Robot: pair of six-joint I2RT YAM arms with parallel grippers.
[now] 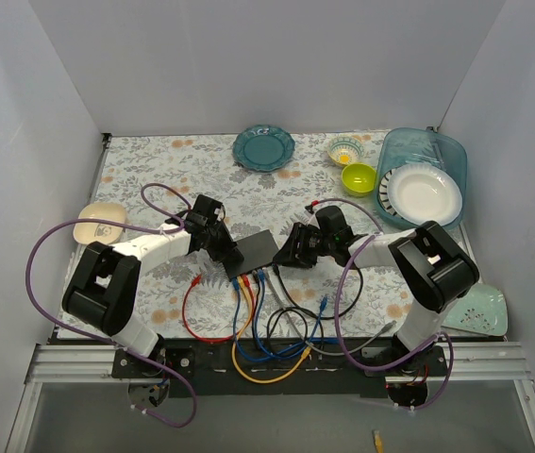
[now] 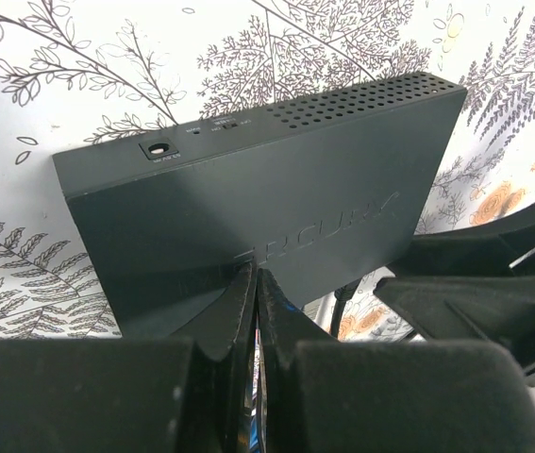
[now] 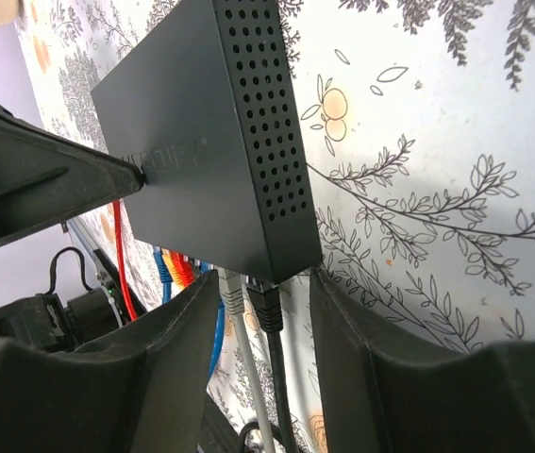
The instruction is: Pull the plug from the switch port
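The switch [image 1: 256, 249] is a flat black box in mid table, also in the left wrist view [image 2: 258, 203] and the right wrist view [image 3: 201, 142]. Its socket row faces the near edge and holds blue, yellow and red plugs [image 3: 177, 269]. A grey plug [image 3: 234, 297] and a black plug [image 3: 269, 307] sit in the end ports. My right gripper [image 3: 262, 283] is open, with its fingers on either side of these two plugs, touching neither. It shows in the top view [image 1: 292, 253]. My left gripper [image 2: 256, 276] is shut, empty, its tips resting on the switch's top; top view [image 1: 229, 253].
Coloured cables [image 1: 258, 330] loop from the switch toward the front edge. A teal plate [image 1: 263, 148], a small bowl [image 1: 345, 149] and a green bowl [image 1: 359, 177] stand at the back. A blue tub with a white plate [image 1: 424, 192] is at the right, a cream dish [image 1: 99, 223] at the left.
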